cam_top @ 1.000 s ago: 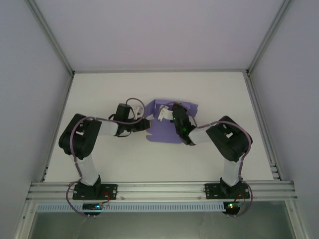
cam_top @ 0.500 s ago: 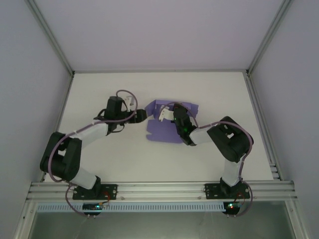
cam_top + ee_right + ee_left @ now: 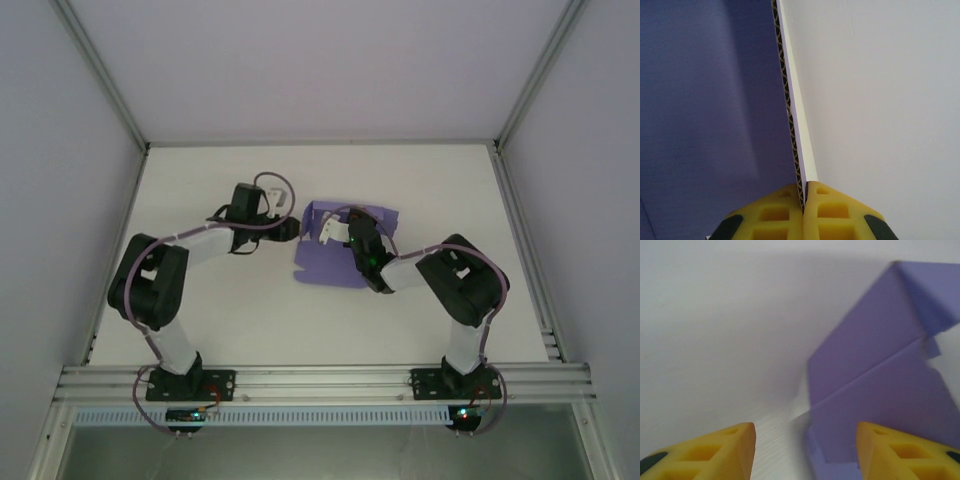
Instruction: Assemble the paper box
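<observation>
The paper box (image 3: 330, 266) is a lavender card sheet lying partly folded on the white table, with flaps raised along its far edge. My right gripper (image 3: 352, 230) reaches over it from the right. In the right wrist view its yellow fingers (image 3: 785, 215) are shut on the edge of a card panel (image 3: 705, 100) standing upright between them. My left gripper (image 3: 289, 230) sits at the sheet's left side. In the left wrist view it (image 3: 805, 452) is open, and a raised purple flap (image 3: 875, 375) lies ahead, its lower corner reaching between the fingertips nearer the right one.
The white table (image 3: 430, 190) is bounded by pale walls on three sides and a metal rail (image 3: 320, 380) at the near edge. Both arm bases are bolted to that rail.
The left gripper let go of the sheet's left edge, drew back left with its jaws opening, then came back towards the sheet. The right gripper held still on the card.
</observation>
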